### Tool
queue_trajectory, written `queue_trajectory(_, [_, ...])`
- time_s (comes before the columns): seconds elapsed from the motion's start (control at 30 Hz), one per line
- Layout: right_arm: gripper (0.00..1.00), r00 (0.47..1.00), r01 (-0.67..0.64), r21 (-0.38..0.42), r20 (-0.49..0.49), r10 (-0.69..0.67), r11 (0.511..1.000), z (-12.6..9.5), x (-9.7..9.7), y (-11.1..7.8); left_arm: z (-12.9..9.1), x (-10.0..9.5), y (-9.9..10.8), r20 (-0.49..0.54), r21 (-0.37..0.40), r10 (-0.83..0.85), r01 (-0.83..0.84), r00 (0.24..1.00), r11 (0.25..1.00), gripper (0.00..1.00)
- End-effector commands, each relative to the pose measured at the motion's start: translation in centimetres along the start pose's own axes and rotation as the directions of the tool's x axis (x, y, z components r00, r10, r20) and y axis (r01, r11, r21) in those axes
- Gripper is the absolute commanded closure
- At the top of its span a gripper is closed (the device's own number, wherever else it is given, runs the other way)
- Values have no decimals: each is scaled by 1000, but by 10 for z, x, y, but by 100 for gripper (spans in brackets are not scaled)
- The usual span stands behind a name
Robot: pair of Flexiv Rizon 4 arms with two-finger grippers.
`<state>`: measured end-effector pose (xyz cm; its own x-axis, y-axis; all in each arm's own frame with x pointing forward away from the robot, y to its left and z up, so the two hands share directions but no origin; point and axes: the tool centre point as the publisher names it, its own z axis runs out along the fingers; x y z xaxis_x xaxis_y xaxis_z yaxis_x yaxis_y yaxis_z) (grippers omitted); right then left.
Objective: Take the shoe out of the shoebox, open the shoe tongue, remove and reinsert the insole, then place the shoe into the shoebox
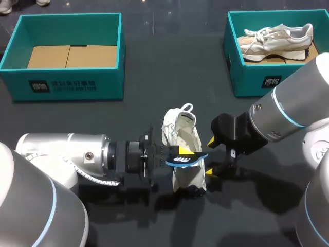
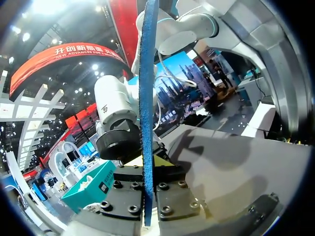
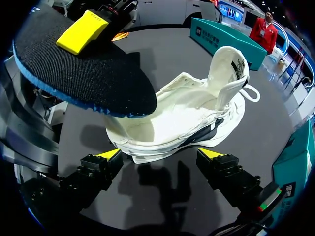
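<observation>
A white shoe point(image 1: 182, 139) stands on the dark table at the middle, its tongue pulled open point(image 3: 182, 110). My left gripper point(image 1: 180, 153) comes in from the left and is shut on the insole point(image 1: 189, 160), black on top with a blue edge, holding it just above the shoe. In the left wrist view the insole point(image 2: 147, 73) stands edge-on between the left gripper's point(image 2: 147, 167) fingers. My right gripper point(image 1: 211, 156) is open just right of the shoe. Its yellow tips straddle the shoe's side without touching, and in its own view the right gripper point(image 3: 161, 155) holds nothing under the insole point(image 3: 83, 69).
A teal shoebox point(image 1: 67, 82) with a cardboard floor stands at the back left. A second teal shoebox point(image 1: 241, 67) at the back right holds a beige shoe point(image 1: 277, 37). Both arms come in from the table's sides.
</observation>
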<state>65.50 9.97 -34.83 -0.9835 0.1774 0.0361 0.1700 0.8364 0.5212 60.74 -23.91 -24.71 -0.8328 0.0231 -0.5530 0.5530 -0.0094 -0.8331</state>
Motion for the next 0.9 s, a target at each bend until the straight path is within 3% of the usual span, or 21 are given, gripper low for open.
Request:
queue_trajectory(0.03, [0, 1000, -1, 4, 3, 1, 1000, 1, 1, 1, 7, 1, 5, 13, 14, -12, 12, 1000, 1000, 100])
queue_trajectory(0.9, [0, 1000, -1, 4, 3, 1, 1000, 1, 1, 1, 30, -7, 20, 56, -16, -112, 113, 992, 993, 100])
